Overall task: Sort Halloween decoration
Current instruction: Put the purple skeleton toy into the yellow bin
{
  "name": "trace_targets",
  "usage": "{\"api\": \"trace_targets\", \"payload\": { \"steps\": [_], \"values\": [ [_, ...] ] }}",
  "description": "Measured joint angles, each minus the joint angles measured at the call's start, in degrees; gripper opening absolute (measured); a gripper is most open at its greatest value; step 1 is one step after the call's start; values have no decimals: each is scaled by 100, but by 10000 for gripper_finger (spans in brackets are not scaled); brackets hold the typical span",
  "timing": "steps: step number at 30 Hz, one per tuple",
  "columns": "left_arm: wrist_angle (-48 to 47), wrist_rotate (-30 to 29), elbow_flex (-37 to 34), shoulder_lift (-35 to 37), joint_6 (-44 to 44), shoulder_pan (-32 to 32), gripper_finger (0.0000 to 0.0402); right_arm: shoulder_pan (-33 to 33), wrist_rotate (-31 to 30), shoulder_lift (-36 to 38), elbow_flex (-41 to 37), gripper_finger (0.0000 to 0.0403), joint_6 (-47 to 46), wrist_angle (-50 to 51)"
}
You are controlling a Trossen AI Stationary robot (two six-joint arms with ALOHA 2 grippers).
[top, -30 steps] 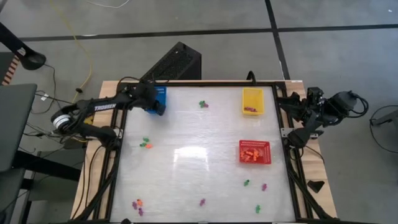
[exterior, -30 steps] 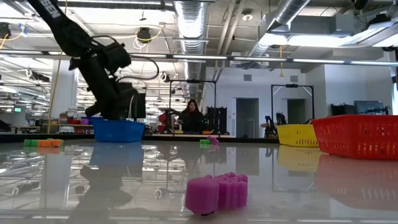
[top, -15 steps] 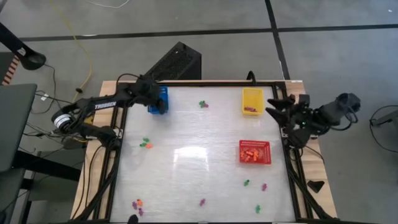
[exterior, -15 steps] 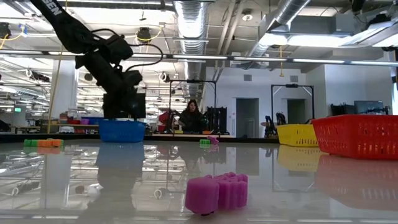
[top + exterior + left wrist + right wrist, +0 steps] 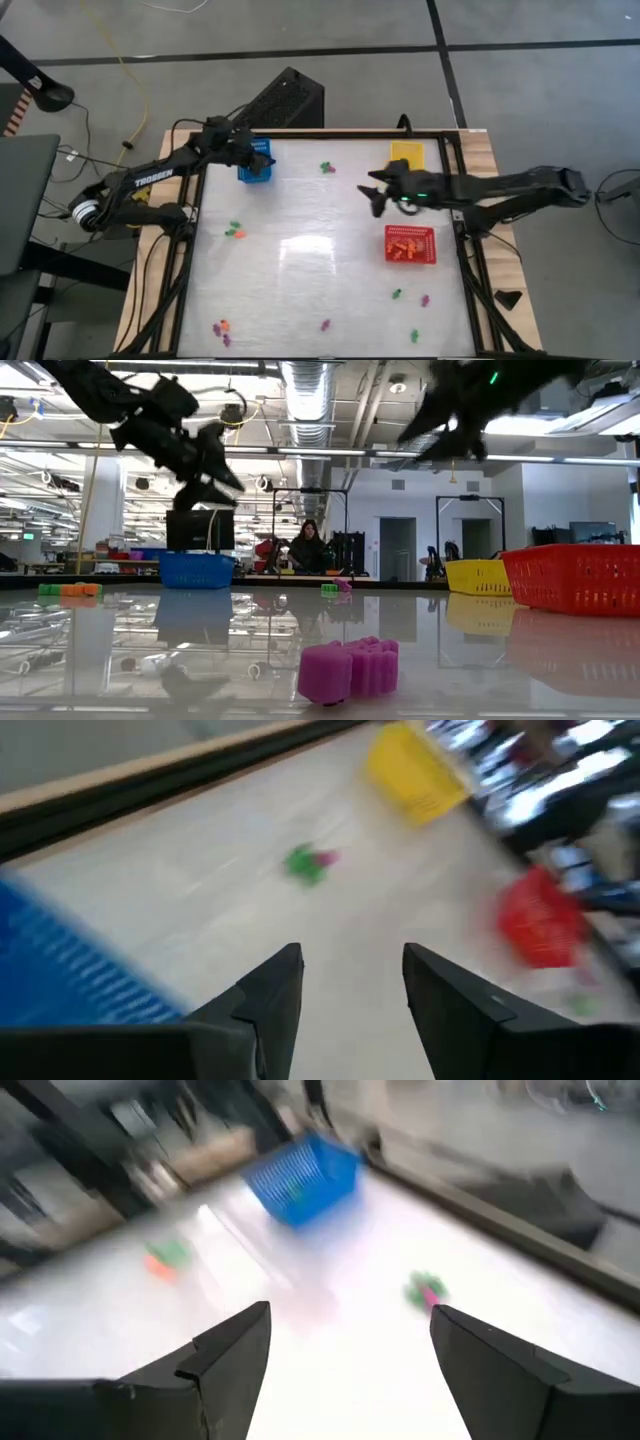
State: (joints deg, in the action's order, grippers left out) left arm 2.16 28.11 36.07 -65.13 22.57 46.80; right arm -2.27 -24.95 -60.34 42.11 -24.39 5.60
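Small orange, green and purple decoration pieces lie scattered on the white table: a green-purple pair (image 5: pixel 326 167) far centre, an orange-green cluster (image 5: pixel 234 231) at left, several near the front edge (image 5: pixel 220 328), and one purple piece (image 5: pixel 350 668) close to the low camera. My left gripper (image 5: pixel 258 152) hangs open above the blue basket (image 5: pixel 254 168) with nothing between its fingers (image 5: pixel 352 990). My right gripper (image 5: pixel 372 193) hovers open over the table's middle right, between the yellow basket (image 5: pixel 406 152) and the red basket (image 5: pixel 410 245), and is also empty (image 5: pixel 350 1350).
The red basket holds orange pieces. The right arm crosses in front of the yellow basket. A black frame (image 5: pixel 190 250) borders the table. Open table surface lies in the middle (image 5: pixel 310 250). A person (image 5: pixel 305 545) sits far behind the table.
My left gripper has opened and risen from the blue basket, tipping forward. My right arm has swung from beyond the table's right edge out over the table toward the left, staying open and coming lower.
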Motion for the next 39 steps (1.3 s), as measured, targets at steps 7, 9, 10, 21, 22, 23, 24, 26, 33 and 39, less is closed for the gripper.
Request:
{"api": "trace_targets", "payload": {
  "steps": [7, 9, 10, 21, 22, 23, 24, 26, 33, 39],
  "values": [
    [317, -174, 5, 970, 394, -735, 158, -1031, 595, -1669, 27, 320, 852, -1531],
    [387, -346, 4, 1173, 366, -991, 158, -1266, 877, -2067, 25, 326, 1093, -1873],
    [388, -442, 4, 1268, 351, -1140, 158, -1358, 1062, -2268, 28, 329, 1142, -1991],
    [523, -1311, 2, 1470, 474, -2250, 158, -1916, 1630, -4114, 833, 339, 1594, -2085],
    [516, -1379, 2, 1447, 486, -2323, 158, -1988, 1761, -4251, 951, 339, 1592, -2087],
    [482, -1438, 2, 1440, 495, -2393, 158, -2049, 1857, -4367, 1065, 338, 1590, -2071],
    [473, -1524, 2, 1438, 515, -2465, 158, -2101, 1916, -4500, 1172, 337, 1590, -1997],
    [531, -1729, 3, 1400, 561, -2591, 158, -2193, 1956, -4730, 1385, 336, 1590, -1817],
    [519, -2213, 0, 1310, 734, -2889, 158, -2419, 2282, -5217, 2001, 329, 1701, -1308],
    [532, -2456, 0, 1255, 857, -3002, 158, -2521, 2263, -5330, 2301, 270, 1741, -816]
  ]
}}
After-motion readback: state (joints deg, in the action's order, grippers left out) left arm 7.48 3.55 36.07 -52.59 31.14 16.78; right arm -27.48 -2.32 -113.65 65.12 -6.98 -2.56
